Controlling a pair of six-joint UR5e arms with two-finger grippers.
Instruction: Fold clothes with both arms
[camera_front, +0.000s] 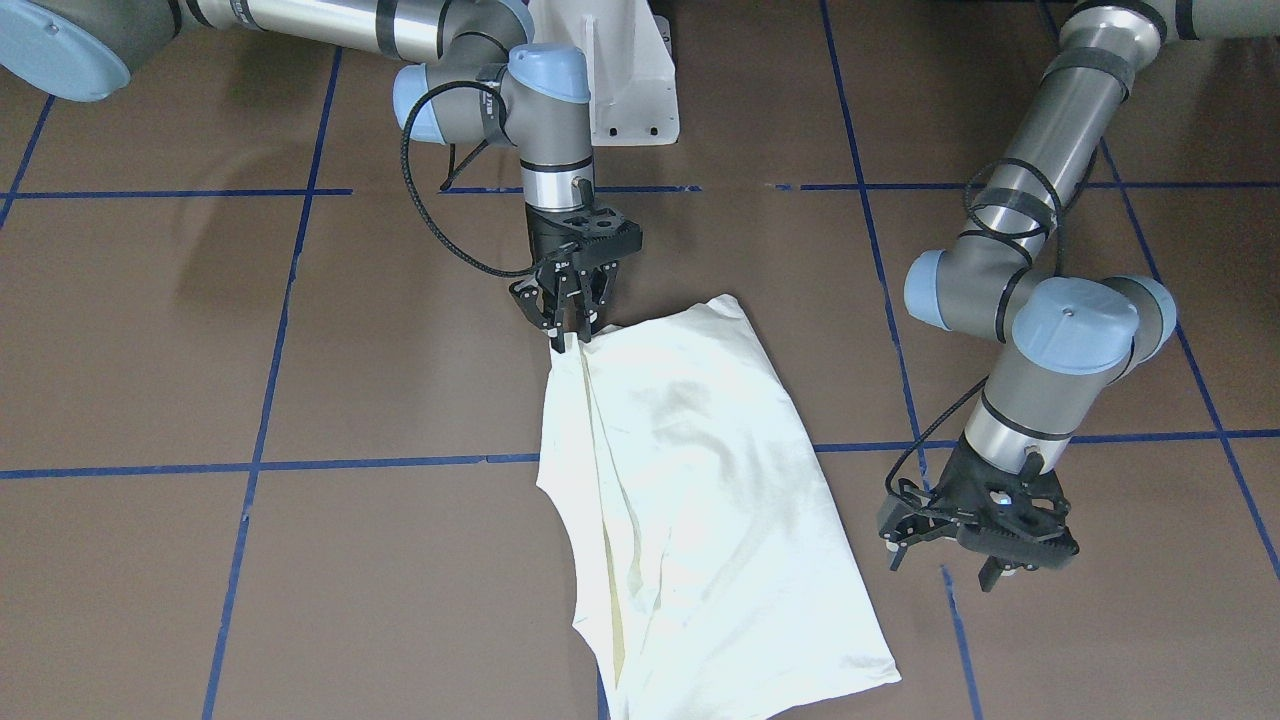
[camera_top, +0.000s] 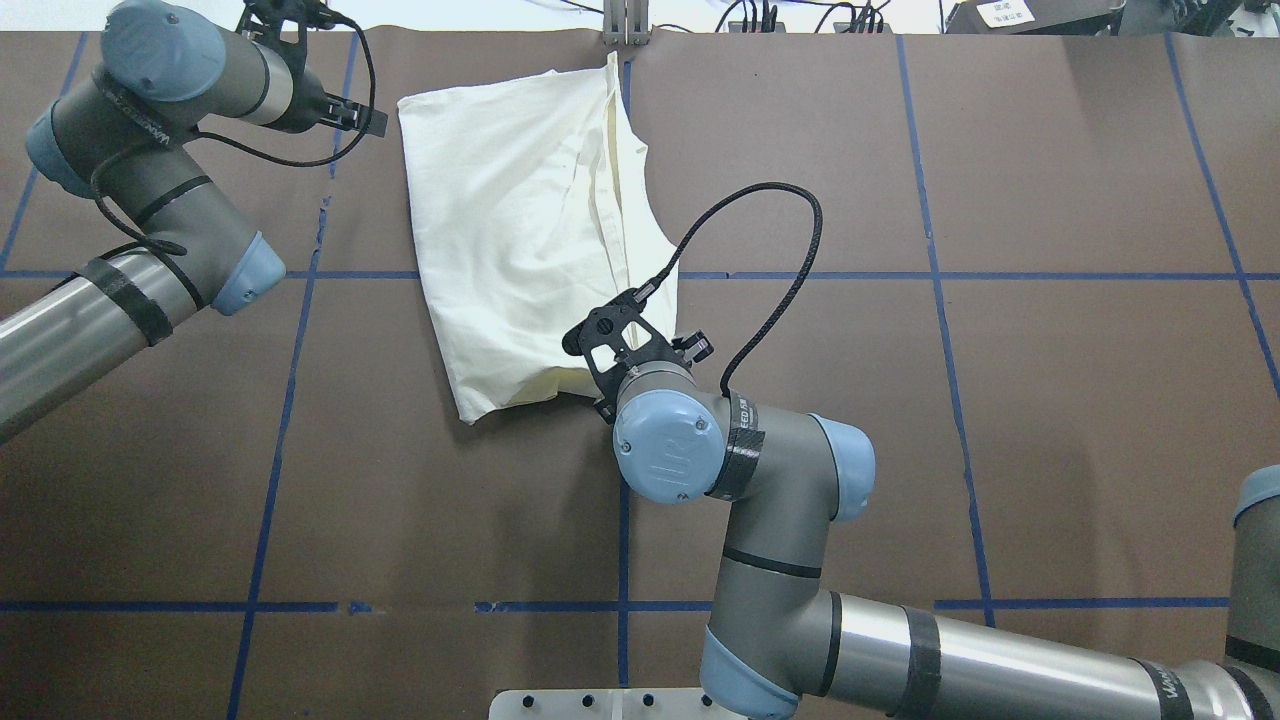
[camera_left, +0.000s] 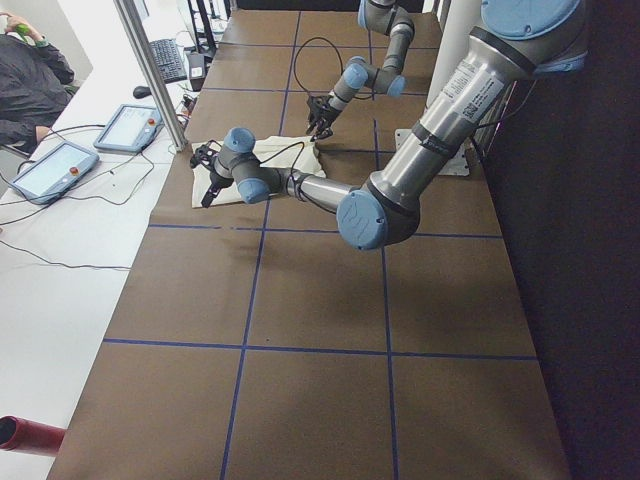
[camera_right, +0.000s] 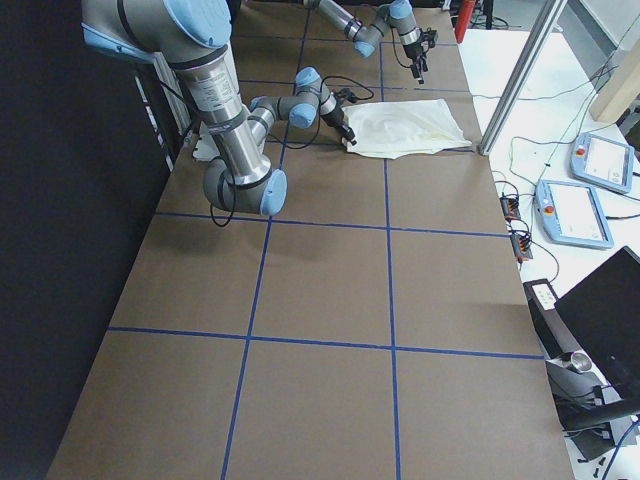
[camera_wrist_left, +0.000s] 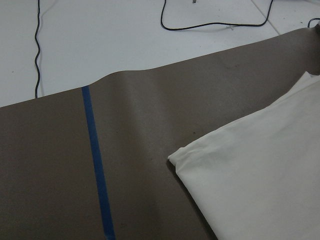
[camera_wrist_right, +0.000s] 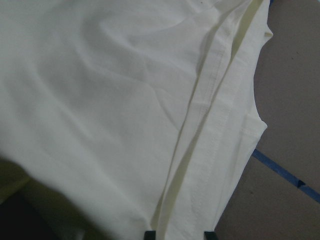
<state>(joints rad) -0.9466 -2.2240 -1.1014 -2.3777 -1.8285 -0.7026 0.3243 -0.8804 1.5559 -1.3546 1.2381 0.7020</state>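
- Table (camera_top: 1000, 400): brown paper cover with a blue tape grid (camera_top: 940, 275). A white bench (camera_left: 40, 300) with cables and teach pendants (camera_left: 50, 170) lies past the far edge.
- T-shirt (camera_top: 520, 230): folded, plain cream side up, at the far edge left of centre. It is well apart from the right and near edges.
- Right gripper (camera_front: 568, 338): closing on the shirt's near corner.
- Left gripper (camera_front: 945, 555): fingers spread, holding nothing, just beside the shirt's far-left corner.

UR logo on blue joint cap (camera_top: 668, 455) of right arm (camera_top: 850, 620)
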